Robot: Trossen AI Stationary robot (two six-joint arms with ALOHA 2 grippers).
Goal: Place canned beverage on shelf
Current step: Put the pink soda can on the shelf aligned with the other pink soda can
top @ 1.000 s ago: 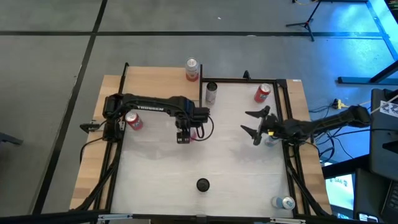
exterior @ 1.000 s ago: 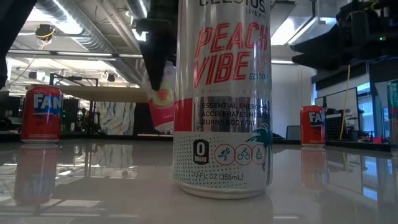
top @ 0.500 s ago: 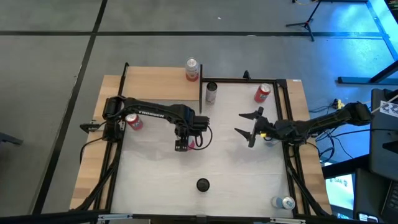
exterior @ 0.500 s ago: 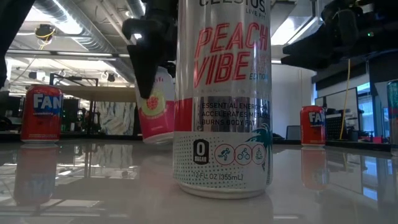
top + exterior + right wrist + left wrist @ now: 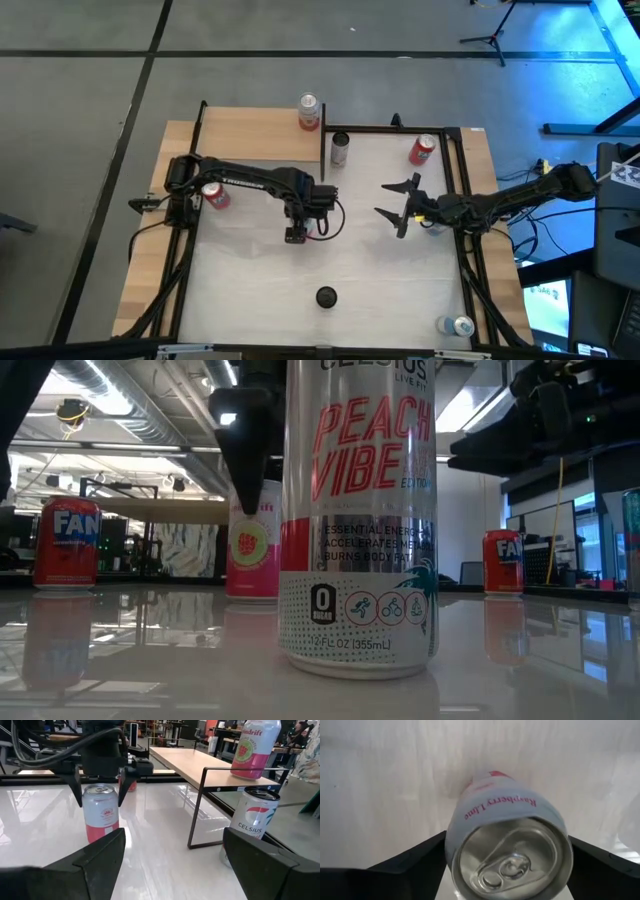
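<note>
At the front of the white table [image 5: 250,300], closest to the low camera, a tall silver Peach Vibe can [image 5: 358,520] stands upright; from above it shows as a dark round top. Behind it, near the table's middle, the left gripper [image 5: 296,232] points straight down over a pink and white Raspberry Lime can [image 5: 507,845] that stands upright on the tabletop. Its two dark fingers [image 5: 410,865] sit on either side of the can's top, spread a little wider than the can, so it does not appear to be pinching it. Further right, the right gripper [image 5: 400,208] hovers above the table with its fingers spread wide and nothing between them. A red Fanta can [image 5: 214,195] stands at the left side beside the left arm's base, and another red can [image 5: 422,149] stands at the far right. At the far edge, the shelf [image 5: 255,140], a light-tan board on a black frame, carries a red-labelled can [image 5: 308,111]. A grey Celsius can [image 5: 339,148] stands just beside the shelf's end.
</note>
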